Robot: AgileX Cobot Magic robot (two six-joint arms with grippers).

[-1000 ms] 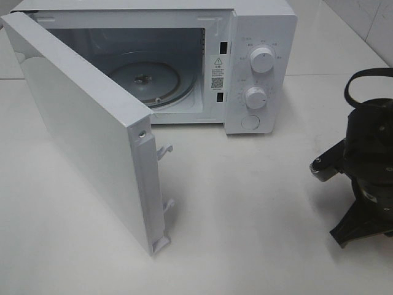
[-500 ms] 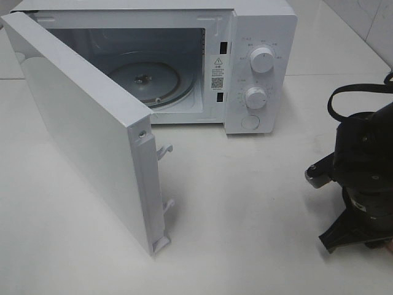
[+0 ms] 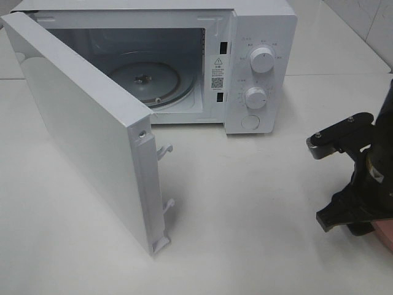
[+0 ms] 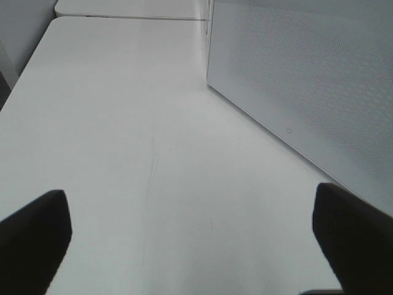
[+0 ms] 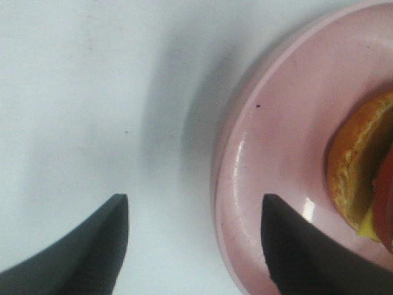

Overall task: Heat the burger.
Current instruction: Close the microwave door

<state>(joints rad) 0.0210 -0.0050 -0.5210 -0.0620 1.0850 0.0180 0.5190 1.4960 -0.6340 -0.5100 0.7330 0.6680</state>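
The burger (image 5: 359,166) lies on a round pink plate (image 5: 276,153); only the edge of its brown bun, with a bit of red and yellow, shows in the right wrist view. My right gripper (image 5: 193,206) is open and straddles the plate's rim, one finger over the plate and the other over the bare table. In the high view my right arm (image 3: 362,178) hides the burger, and only a sliver of the plate (image 3: 387,238) shows at the right edge. My left gripper (image 4: 190,203) is open and empty over the table, beside the microwave door (image 4: 307,92).
The white microwave (image 3: 261,37) stands at the back with its door (image 3: 86,123) swung wide open towards the front left. Its glass turntable (image 3: 144,80) is bare. The white table (image 3: 245,209) stretches between the door and my right arm.
My right gripper has stayed open. The right arm has swung right and turned at the wrist, and the pink plate's edge now shows beneath it. The left gripper is unchanged.
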